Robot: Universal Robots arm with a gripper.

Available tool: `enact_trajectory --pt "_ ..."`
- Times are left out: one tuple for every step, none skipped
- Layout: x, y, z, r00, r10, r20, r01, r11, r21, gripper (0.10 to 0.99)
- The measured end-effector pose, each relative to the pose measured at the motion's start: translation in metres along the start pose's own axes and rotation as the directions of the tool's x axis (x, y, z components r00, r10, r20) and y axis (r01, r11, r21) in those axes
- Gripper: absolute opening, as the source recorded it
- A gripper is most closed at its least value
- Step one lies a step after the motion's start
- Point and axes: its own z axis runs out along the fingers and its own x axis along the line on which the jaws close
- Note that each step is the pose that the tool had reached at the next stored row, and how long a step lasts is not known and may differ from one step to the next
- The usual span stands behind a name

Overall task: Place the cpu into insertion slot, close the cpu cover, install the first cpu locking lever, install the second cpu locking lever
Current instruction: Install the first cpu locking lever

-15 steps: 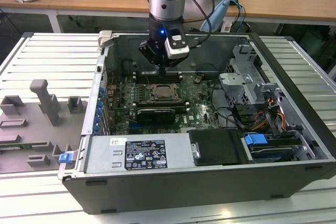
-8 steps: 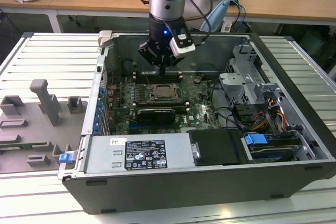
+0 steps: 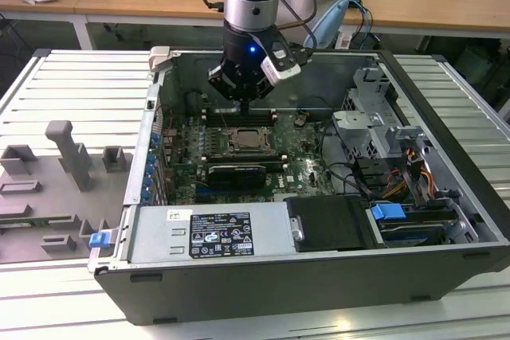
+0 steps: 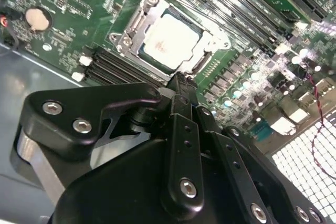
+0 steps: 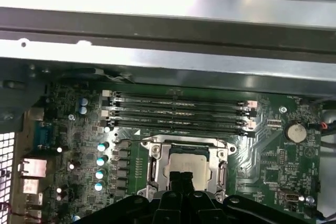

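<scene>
Cpu (image 3: 250, 139), exterior view: lies flat in the slot (image 3: 233, 149) on the board inside the open case (image 3: 319, 276), pale top up. Judged to be fully seated, so nothing is left to carry. Directly above hangs the gripper (image 3: 244, 107), pointing straight down over the slot's far edge, near the memory slots (image 3: 239, 115) and apart from the chip. Second wrist view: cpu (image 4: 170, 38) framed on all sides by the cover (image 4: 135, 24), which lies down flat with the chip's top showing through its window. Likely lowered that way to press the chip evenly onto the slot's contacts. Latching of the cover: cannot be told. Gripper (image 4: 177, 80) with fingers pinched together into one narrow tip and nothing between them, just short of the cover's near edge. Probably held shut like this to act as a slim poking tool among small metal parts, not as a clamp. First wrist view: same closed tip (image 5: 182, 178) over the cpu (image 5: 186, 165), with the cover (image 5: 156, 162) flat around the chip and the memory slots (image 5: 178, 111) beyond. Tip looks raised off the chip, but whether it touches the cover is not clear.
</scene>
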Motion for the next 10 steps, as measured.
enact_trajectory --pt "0.0032 0.0002 0.0000 1.0000 -0.001 0.0005 0.001 1.0000 -0.002 0.106" --pt "0.0059 0.0004 0.0000 1.0000 -0.001 0.0010 0.001 1.0000 -0.003 0.106" --pt "0.0098 0.0006 0.0001 1.0000 -0.001 0.0017 0.001 1.0000 -0.004 0.106" --pt "0.0164 0.0011 0.0001 1.0000 -0.001 0.0030 0.001 1.0000 -0.005 0.106" --pt "0.0194 0.0013 0.0002 1.0000 -0.001 0.0037 0.001 1.0000 -0.006 0.106" --pt "0.0231 0.0015 0.0003 1.0000 -0.001 0.0046 0.001 1.0000 -0.007 0.106" --pt "0.0262 0.0018 0.0004 1.0000 -0.001 0.0055 0.001 1.0000 -0.009 0.106" --pt "0.0292 0.0019 0.0004 1.0000 -0.001 0.0064 0.001 1.0000 -0.010 0.106" --pt "0.0336 0.0022 0.0005 1.0000 -0.001 0.0079 0.001 0.9999 -0.012 0.106" --pt "0.0365 0.0024 0.0006 1.0000 -0.001 0.0089 0.001 0.9999 -0.013 0.106"
